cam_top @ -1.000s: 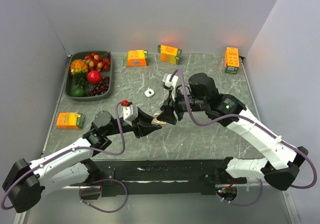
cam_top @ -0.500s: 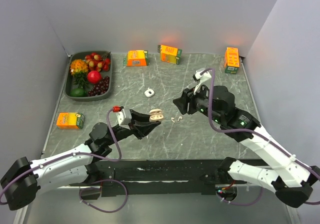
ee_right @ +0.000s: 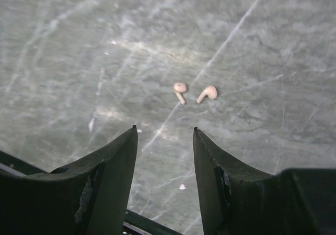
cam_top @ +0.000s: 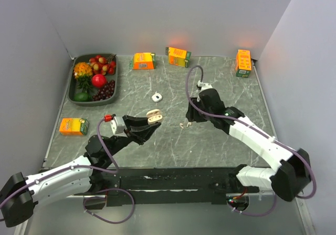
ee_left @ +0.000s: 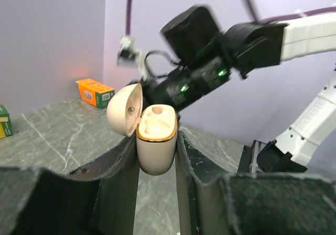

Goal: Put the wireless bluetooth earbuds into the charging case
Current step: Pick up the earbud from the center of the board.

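Left claw (ee_left: 156, 140) is clamped on the case (ee_left: 156, 153), one finger on each flank. It holds the case upright and lifted clear of the table (cam_top: 210, 145). The lid is swung back on its hinge. The two wells inside show plainly in the left wrist view, and both look empty to us.

The earbuds (ee_right: 180, 89) are not in the case. Both lie flat on the table, down and to the right of the case and well apart from it. They sit close together without touching.

Right claw (ee_right: 164, 135) is also to the right of the case and farther from it than the earbuds. Its fingers stand apart with nothing between them. In the right wrist view it hangs above the stone with the two earbuds just beyond its fingertips, so it has not gripped either one.

Our reading of progress:
- **Done:** the case is picked up, opened and offered toward the other arm.
- **Not done:** neither earbud is lifted and neither is seated. The inserting itself has not begun.
- **Left to do:** the right claw must come down on one earbud, carry it across to the case and set it stem-first into a well. The second earbud needs the same.

We judge the task early, with the preparation finished and the main work ahead.
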`<state>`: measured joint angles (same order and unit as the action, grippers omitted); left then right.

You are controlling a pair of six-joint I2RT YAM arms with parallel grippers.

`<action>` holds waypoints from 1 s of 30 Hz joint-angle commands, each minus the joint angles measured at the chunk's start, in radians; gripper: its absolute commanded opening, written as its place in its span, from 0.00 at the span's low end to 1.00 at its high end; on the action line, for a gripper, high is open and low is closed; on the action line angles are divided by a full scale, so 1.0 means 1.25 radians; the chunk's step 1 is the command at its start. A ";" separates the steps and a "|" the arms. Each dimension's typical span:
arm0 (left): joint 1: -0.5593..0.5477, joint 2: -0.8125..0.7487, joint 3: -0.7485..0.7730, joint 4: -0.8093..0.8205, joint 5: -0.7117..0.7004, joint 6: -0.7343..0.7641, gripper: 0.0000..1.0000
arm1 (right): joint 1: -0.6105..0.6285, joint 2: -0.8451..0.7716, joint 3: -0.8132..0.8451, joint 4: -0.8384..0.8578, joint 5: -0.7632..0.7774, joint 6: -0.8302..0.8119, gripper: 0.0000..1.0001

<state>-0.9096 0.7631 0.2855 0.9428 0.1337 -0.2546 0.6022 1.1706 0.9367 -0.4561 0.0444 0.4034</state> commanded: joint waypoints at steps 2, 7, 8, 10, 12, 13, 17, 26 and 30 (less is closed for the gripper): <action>-0.004 -0.028 -0.017 0.018 -0.012 -0.023 0.01 | -0.010 0.098 -0.012 0.031 -0.017 0.026 0.60; -0.004 -0.040 -0.025 0.007 -0.016 -0.029 0.01 | -0.039 0.179 -0.034 0.097 -0.026 0.083 0.63; -0.004 -0.041 -0.026 0.007 -0.021 -0.029 0.01 | -0.050 0.201 -0.036 0.120 -0.027 0.090 0.62; -0.004 -0.046 -0.026 0.003 -0.022 -0.031 0.01 | -0.060 0.222 -0.040 0.136 -0.032 0.108 0.61; -0.004 -0.051 -0.025 -0.012 -0.025 -0.031 0.01 | -0.067 0.249 -0.039 0.157 -0.031 0.113 0.59; -0.005 -0.056 -0.025 -0.014 -0.025 -0.029 0.01 | -0.071 0.259 -0.038 0.164 -0.049 0.113 0.58; -0.004 -0.068 -0.025 -0.031 -0.027 -0.027 0.01 | -0.087 0.314 -0.029 0.179 -0.067 0.107 0.52; -0.005 -0.063 -0.025 -0.035 -0.025 -0.029 0.01 | -0.103 0.326 -0.054 0.203 -0.088 0.103 0.53; -0.005 -0.047 -0.017 -0.034 -0.021 -0.028 0.01 | -0.104 0.340 -0.049 0.202 -0.098 0.097 0.52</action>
<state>-0.9115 0.6914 0.2508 0.8703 0.1078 -0.2790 0.4797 1.5684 0.8749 -0.2394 -0.0624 0.5236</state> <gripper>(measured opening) 0.339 0.523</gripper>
